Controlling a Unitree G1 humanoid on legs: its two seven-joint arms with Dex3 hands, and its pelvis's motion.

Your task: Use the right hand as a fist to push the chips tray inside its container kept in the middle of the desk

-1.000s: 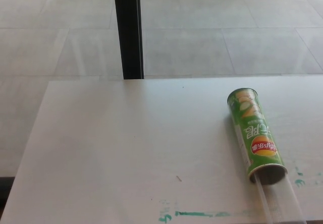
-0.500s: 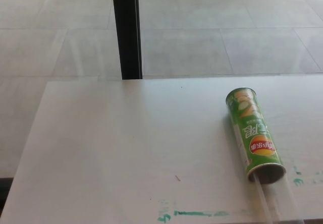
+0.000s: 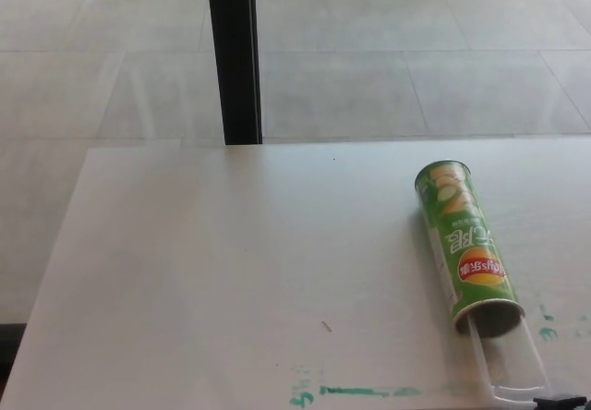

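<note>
Near the desk's (image 3: 185, 271) right near corner, the green chips can (image 3: 466, 248) lies with its clear tray (image 3: 508, 368) protruding toward the right hand (image 3: 559, 401), finger state unreadable.

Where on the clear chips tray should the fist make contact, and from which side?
On the tray's protruding near end, pushing from the desk's near edge along the lying green can's axis; the tray sticks out of the can's open mouth toward the robot.
</note>
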